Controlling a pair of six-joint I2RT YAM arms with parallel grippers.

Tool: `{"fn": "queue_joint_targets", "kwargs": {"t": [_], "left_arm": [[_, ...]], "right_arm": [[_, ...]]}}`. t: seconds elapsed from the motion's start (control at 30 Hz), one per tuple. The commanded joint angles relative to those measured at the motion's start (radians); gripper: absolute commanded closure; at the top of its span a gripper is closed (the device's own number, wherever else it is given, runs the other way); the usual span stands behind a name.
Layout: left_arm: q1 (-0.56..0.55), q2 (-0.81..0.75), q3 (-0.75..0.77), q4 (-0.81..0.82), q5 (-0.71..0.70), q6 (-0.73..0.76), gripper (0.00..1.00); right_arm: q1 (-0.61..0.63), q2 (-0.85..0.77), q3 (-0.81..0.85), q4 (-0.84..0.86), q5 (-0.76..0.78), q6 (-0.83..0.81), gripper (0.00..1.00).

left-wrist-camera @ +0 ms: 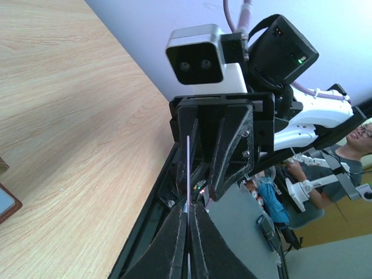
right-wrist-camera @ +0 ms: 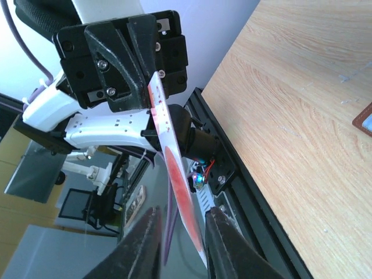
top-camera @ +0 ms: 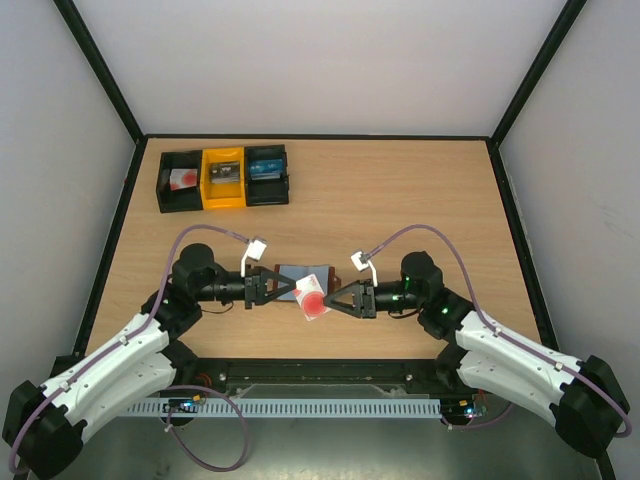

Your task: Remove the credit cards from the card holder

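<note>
Pale wooden bench (top-camera: 400, 200): near its front edge lies the brown leather bifold card holder (top-camera: 298, 274). Well above it, a thin white plastic card with a red disc (top-camera: 314, 299) seems mid-handover. Left fingers (left-wrist-camera: 172, 244) pinch its edge, while right fingers (right-wrist-camera: 145, 244) stand narrowly apart around it. Next, likely: right backs clear.

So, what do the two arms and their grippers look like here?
The left arm and right arm have white shells between black joints. The left gripper and right gripper have black triangular fingers, with a white camera at each wrist. A lilac cable loops along each arm.
</note>
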Motion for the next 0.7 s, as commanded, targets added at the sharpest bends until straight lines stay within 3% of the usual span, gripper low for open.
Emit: {"fn": "queue_joint_targets", "kwargs": {"t": [0.0,0.1,0.43,0.67], "left_arm": [[0.004,-0.005,-0.018,0.045,-0.037,-0.031,0.97],[0.005,0.004,-0.038,0.102,-0.058,-0.069,0.97],[0.048,0.0,-0.039,0.113,-0.19,-0.121,0.97],[0.116,-0.039,-0.034,0.038,-0.302,-0.124,0.97]], "right_arm": [[0.0,-0.025,-0.01,0.008,0.072,-0.013,0.74],[-0.001,-0.036,-0.01,-0.019,0.135,-0.024,0.65],[0.0,-0.048,0.019,-0.14,0.289,-0.069,0.04],[0.0,-0.062,0.02,-0.182,0.37,-0.084,0.02]]}}
